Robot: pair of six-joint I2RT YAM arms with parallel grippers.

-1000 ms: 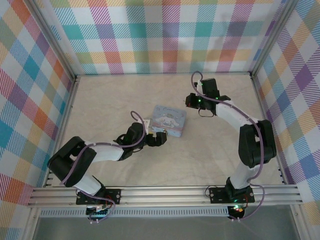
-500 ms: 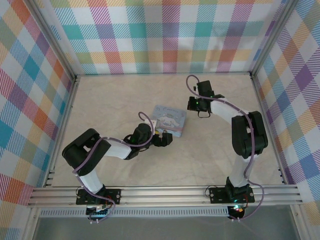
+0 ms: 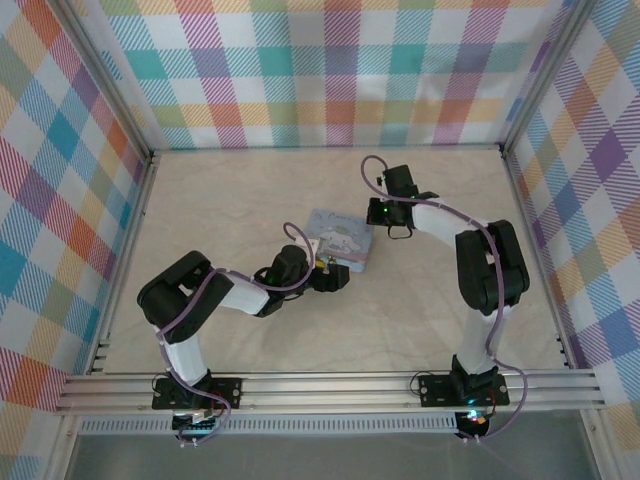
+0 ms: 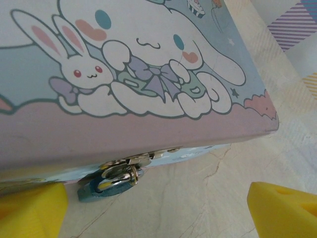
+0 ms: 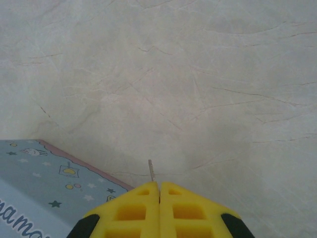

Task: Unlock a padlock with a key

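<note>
Left end effector [image 4: 156, 212] nearer tin [image 4: 233, 126]; padlock [image 4: 106, 186] lies along front wall.

- left arm [image 3: 215, 292] and right arm [image 3: 470, 235]: white tubes, chunky black joints
- greyish-purple cable [image 3: 364, 168] strung along each
- tiny green light [image 3: 383, 212] near the right wrist
- left hand [image 4: 157, 192] and right hand [image 5: 159, 186]: bright yellow fingers, the right ones with moulded cut-outs

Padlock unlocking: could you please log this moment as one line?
left gripper: open, facing padlock on tin | right gripper: shut on key, near tin | key: not inserted
</note>
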